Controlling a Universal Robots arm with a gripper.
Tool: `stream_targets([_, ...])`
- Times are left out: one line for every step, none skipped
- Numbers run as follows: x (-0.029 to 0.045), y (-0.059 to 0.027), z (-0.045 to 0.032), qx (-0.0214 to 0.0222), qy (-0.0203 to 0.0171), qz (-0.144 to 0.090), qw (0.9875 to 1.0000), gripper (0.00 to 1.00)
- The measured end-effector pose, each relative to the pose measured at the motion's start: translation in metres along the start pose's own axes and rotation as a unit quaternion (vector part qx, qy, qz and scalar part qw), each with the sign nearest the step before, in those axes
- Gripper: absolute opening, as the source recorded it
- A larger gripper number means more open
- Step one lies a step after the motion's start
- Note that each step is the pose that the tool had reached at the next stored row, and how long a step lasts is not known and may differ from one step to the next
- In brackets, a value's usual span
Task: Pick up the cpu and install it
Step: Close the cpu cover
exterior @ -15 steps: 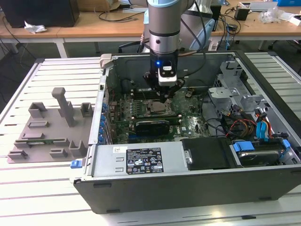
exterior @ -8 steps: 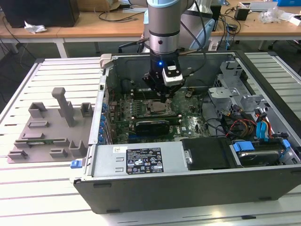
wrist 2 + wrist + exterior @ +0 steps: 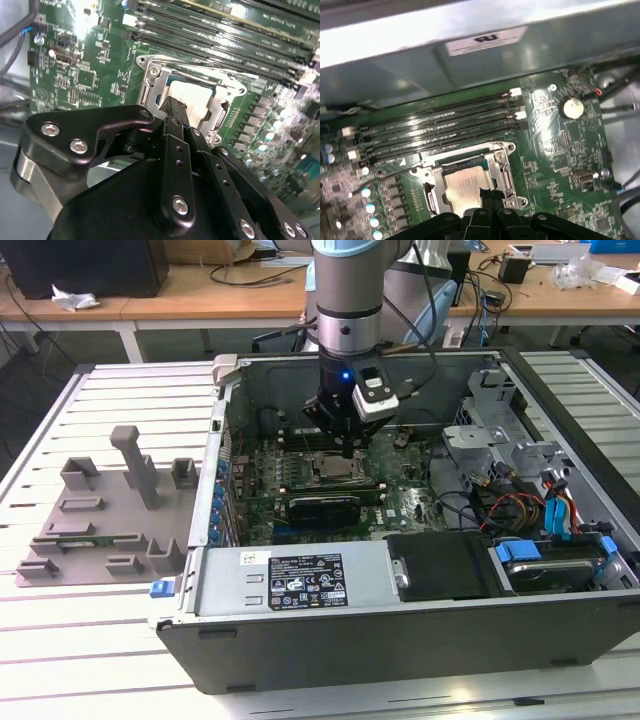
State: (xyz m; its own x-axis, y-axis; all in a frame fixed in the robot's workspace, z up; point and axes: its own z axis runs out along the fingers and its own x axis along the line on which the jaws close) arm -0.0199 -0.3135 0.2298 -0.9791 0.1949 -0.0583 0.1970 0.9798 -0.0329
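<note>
Exterior view, gripper: the gripper (image 3: 346,452) hangs inside the open computer case (image 3: 300,660), directly above the socket (image 3: 331,472).
Exterior view, surroundings: a grey fixture tray (image 3: 100,520) lies outside the case, well apart from the socket toward the exterior view's left. The power supply (image 3: 290,582) and a bundle of cables (image 3: 520,508) sit near the socket, neither over it.
Second wrist view, cpu: the cpu (image 3: 192,97) lies flat in the socket, silvery top up, ringed by the metal frame (image 3: 150,85).
Second wrist view, claw: narrow, fingers drawn together with nothing between them, the tip (image 3: 172,102) over the cpu's edge. Touching or just clear, I cannot tell.
First wrist view, cpu: the cpu (image 3: 462,184) sits square within the socket.
First wrist view, neighbours: memory slots (image 3: 445,125) run just beside the socket and a coin battery (image 3: 572,107) sits farther off. Only the gripper stands over the socket.
Progress: picking and seating look done. Whether the frame is latched cannot be told.
</note>
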Motion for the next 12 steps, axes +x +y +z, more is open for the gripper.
stream_targets([0.0,0.0,0.0,0.0001,-0.0004,-0.009,1.0,0.11])
stream_targets([0.0,0.0,0.0001,0.0003,-0.0008,-0.017,0.9999,0.11])
stream_targets([0.0,0.0,0.0003,0.0008,-0.0015,-0.033,0.9995,0.11])
stream_targets([0.0,0.0,0.0005,0.0025,-0.0023,-0.055,0.9985,0.11])
stream_targets([0.0,0.0,0.0006,0.0039,-0.0028,-0.072,0.9974,0.11])
stream_targets([0.0,0.0,0.0007,0.0043,-0.0032,-0.086,0.9963,0.11])
stream_targets([0.0,0.0,0.0009,0.0042,-0.0035,-0.096,0.9954,0.11])
stream_targets([0.0001,0.0,0.0012,0.0039,-0.0038,-0.106,0.9943,0.11])
stream_targets([0.0001,0.0001,0.0014,0.0034,-0.0042,-0.119,0.9928,0.11])
stream_targets([0.0,0.0001,0.0014,0.0033,-0.0044,-0.122,0.9926,0.11])
stream_targets([0.0,0.0001,0.0015,0.0033,-0.0044,-0.122,0.9926,0.11])
stream_targets([0.0,0.0001,0.0014,0.0032,-0.0044,-0.122,0.9926,0.11])
